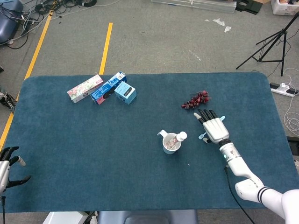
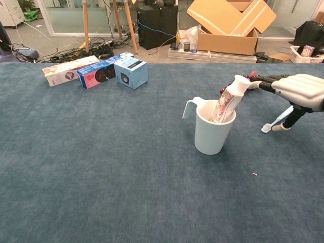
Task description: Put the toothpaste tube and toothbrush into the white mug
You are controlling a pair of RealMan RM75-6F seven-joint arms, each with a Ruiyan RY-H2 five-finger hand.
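Observation:
The white mug (image 1: 169, 145) (image 2: 209, 134) stands mid-table with the pink-patterned toothpaste tube (image 2: 226, 105) leaning in it, its white cap (image 1: 181, 136) poking above the rim. To the mug's right the light-blue toothbrush (image 1: 221, 118) (image 2: 268, 126) lies slanted on the cloth. My right hand (image 1: 215, 127) (image 2: 302, 90) is flat over the toothbrush's middle, fingers stretched out toward the far side. Only the brush's two ends show. My left hand (image 1: 7, 168) sits at the table's near-left corner with its fingers apart, holding nothing.
A bunch of dark red grapes (image 1: 196, 100) lies just beyond my right hand's fingertips. Three cartons (image 1: 102, 88) (image 2: 96, 71) lie at the far left. The blue cloth table (image 1: 93, 154) ends in rounded corners, with the floor beyond.

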